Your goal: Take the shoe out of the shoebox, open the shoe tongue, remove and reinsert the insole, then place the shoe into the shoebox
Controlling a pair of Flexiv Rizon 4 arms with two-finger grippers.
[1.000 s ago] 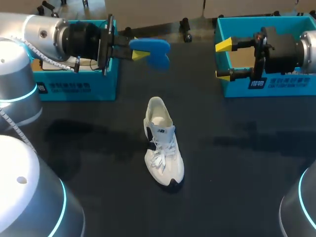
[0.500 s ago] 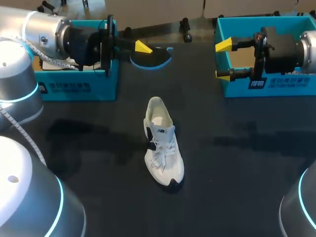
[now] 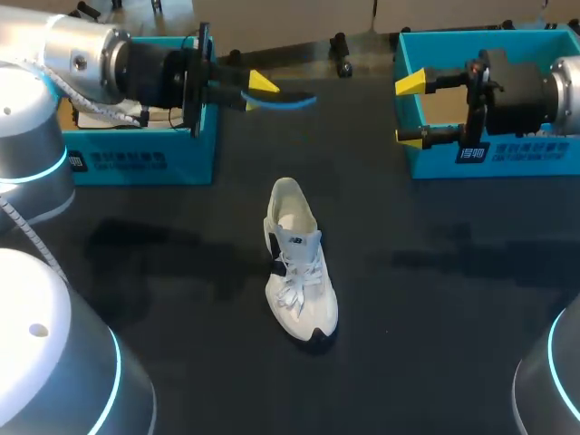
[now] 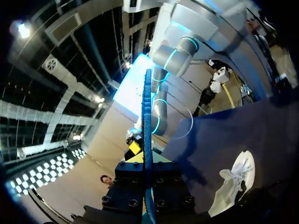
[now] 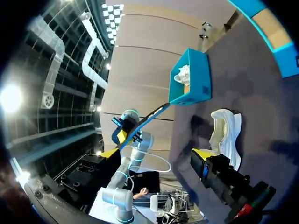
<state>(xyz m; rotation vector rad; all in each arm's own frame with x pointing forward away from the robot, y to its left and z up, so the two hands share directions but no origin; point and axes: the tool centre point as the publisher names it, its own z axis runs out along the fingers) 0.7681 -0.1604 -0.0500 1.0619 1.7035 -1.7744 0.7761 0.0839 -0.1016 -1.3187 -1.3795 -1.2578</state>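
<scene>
The white shoe stands on the dark table at mid-view, toe toward me, tongue and laces up. My left gripper hangs above the table behind the shoe, beside the left teal shoebox, shut on the blue insole, which lies nearly edge-on. In the left wrist view the insole is a thin blue strip rising from between the fingers, with the shoe off to one side below. My right gripper stands open and empty in front of the right teal shoebox.
In the right wrist view the shoe lies ahead of the right gripper, and the left shoebox beyond it holds another white shoe. My left arm with the insole shows across the table.
The left wrist has rolled, turning the insole from broad face toward the camera to nearly edge-on. The shoe and the right arm have not moved.
</scene>
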